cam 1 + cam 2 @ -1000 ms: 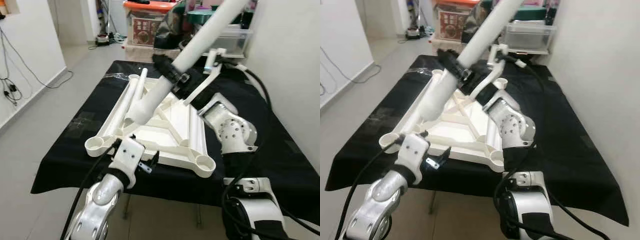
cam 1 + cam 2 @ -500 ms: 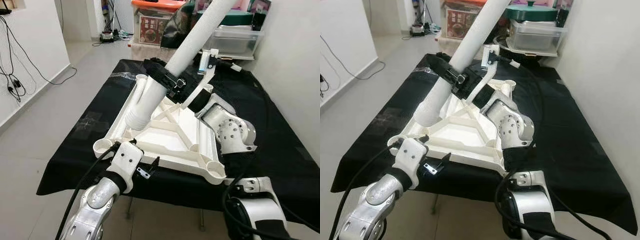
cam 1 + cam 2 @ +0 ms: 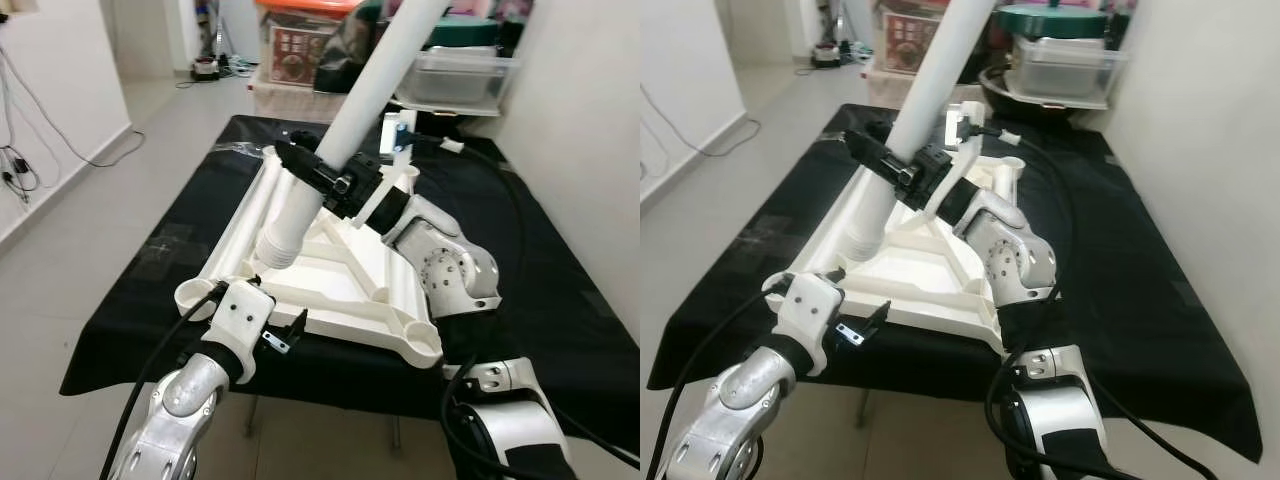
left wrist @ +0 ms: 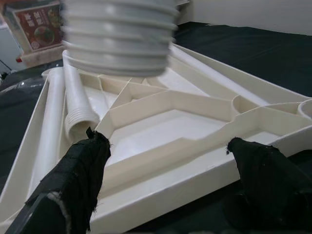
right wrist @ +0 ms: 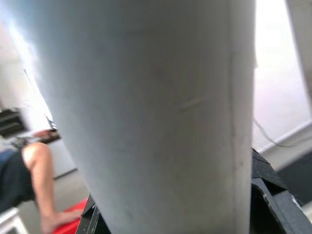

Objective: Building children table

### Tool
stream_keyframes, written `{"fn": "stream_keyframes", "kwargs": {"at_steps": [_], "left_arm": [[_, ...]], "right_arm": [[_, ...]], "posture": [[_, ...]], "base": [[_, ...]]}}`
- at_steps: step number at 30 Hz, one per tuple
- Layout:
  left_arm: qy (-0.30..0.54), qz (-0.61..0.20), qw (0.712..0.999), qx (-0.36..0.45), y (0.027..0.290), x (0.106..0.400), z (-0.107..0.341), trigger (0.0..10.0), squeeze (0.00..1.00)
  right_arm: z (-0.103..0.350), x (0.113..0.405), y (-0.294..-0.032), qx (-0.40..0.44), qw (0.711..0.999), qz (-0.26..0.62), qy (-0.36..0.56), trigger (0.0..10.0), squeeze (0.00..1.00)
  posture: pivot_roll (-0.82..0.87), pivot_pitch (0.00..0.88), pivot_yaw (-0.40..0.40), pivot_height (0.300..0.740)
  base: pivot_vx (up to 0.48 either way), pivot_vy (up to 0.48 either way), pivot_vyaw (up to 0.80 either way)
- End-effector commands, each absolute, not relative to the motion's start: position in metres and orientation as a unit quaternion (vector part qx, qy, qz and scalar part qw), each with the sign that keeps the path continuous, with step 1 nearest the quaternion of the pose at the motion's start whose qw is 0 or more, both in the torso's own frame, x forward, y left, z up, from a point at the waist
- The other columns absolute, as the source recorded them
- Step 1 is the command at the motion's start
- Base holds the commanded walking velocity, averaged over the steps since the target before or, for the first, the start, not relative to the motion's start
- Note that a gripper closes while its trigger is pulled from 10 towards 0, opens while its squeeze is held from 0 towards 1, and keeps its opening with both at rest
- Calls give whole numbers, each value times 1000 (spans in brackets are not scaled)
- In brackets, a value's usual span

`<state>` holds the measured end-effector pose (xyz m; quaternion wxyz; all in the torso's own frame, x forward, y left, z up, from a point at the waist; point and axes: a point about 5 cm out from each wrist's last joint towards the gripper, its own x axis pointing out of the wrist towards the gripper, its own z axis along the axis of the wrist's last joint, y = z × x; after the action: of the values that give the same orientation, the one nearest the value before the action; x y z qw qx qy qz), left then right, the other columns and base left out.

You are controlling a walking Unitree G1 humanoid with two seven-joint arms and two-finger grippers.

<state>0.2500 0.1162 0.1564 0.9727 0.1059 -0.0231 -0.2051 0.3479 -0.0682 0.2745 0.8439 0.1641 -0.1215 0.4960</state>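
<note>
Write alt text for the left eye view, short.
The right tool grips a long white table leg, tilted, its threaded end hanging over the upturned white tabletop on a black-covered table. The left tool hovers open at the tabletop's near edge. More white legs lie in the tabletop's left side; storage boxes stand behind.

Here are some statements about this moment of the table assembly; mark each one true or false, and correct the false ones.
1. The right gripper is shut on the long white plastic table leg. True.
2. The leg's threaded end is already seated in a corner socket. False: it hangs above the upturned white plastic tabletop, seated in no socket.
3. The left gripper holds a second leg. False: its fingers are open and hold nothing, near the tabletop's front edge.
4. Other white legs lie inside the tabletop. True.
5. The tabletop rests on a black cloth. True.
</note>
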Motion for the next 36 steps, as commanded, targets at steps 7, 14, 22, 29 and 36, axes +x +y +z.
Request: {"fn": "stream_keyframes", "kwargs": {"at_steps": [7, 14, 22, 29, 36], "left_arm": [[-32, -202, 975, 90, 113, 256, 159, 10000, 0], [-30, -166, 984, 59, 119, 258, 160, 10000, 0], [-21, -142, 989, 44, 129, 261, 161, 10000, 0], [-23, -137, 989, 44, 131, 263, 161, 10000, 0], [-38, -115, 992, 44, 138, 264, 163, 10000, 0]], "right_arm": [[264, 358, -99, 132, 905, 382, -131, 10000, 0], [248, 368, -122, 134, 942, 287, -108, 10000, 0], [237, 370, -126, 127, 953, 257, -91, 10000, 0], [232, 369, -122, 119, 955, 256, -91, 10000, 0], [231, 369, -121, 101, 957, 254, -96, 10000, 0]], "posture": [[101, 0, -59, 740], [102, 0, -63, 740], [115, 0, -72, 740], [109, 0, -70, 740], [114, 0, -75, 740]], "base": [[0, -69, 0], [0, 0, -229], [0, 451, -794], [0, 480, -114], [0, 343, -571]]}}
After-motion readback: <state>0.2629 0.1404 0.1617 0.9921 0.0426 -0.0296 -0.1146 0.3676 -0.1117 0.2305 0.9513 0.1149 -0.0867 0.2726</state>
